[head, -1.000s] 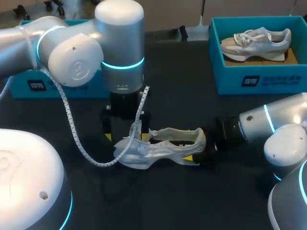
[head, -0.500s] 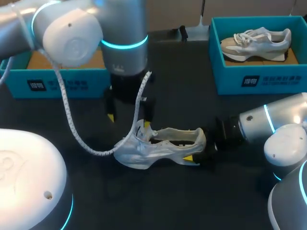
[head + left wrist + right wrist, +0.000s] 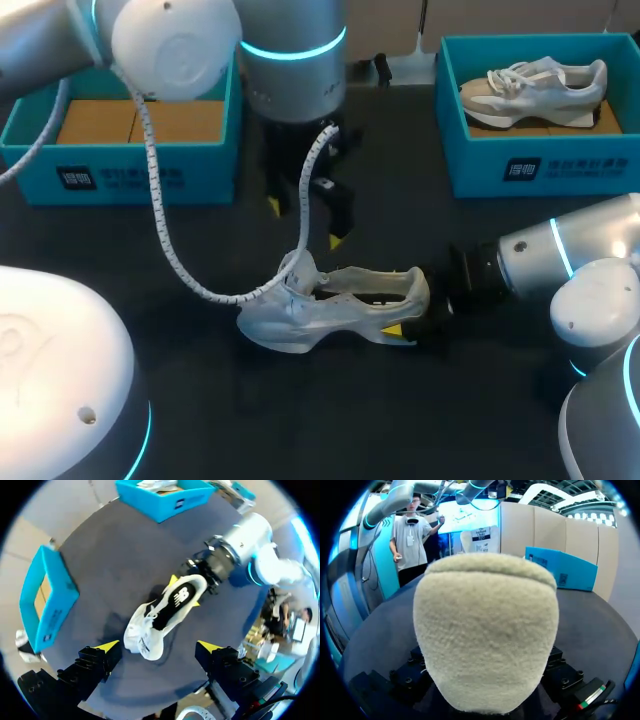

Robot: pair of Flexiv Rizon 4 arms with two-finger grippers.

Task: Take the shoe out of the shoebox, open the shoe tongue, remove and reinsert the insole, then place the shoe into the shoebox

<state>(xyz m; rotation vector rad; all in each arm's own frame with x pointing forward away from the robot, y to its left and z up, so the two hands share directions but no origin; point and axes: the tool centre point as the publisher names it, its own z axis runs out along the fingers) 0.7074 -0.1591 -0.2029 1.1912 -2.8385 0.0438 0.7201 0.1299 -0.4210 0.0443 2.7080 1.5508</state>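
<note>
Heel of white mesh sneaker clamped between our right fingers; long axis runs toward our left fingers, spread wide, touching nothing, toe and tongue directly ahead of them.

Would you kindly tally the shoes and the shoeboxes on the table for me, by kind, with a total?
Shoeboxes: 2, the left shoebox, with no shoe in it, and the right shoebox.
Shoes: 2, the table shoe, lying between the boxes, and the boxed shoe, in the right shoebox.
Total: 4.
</note>
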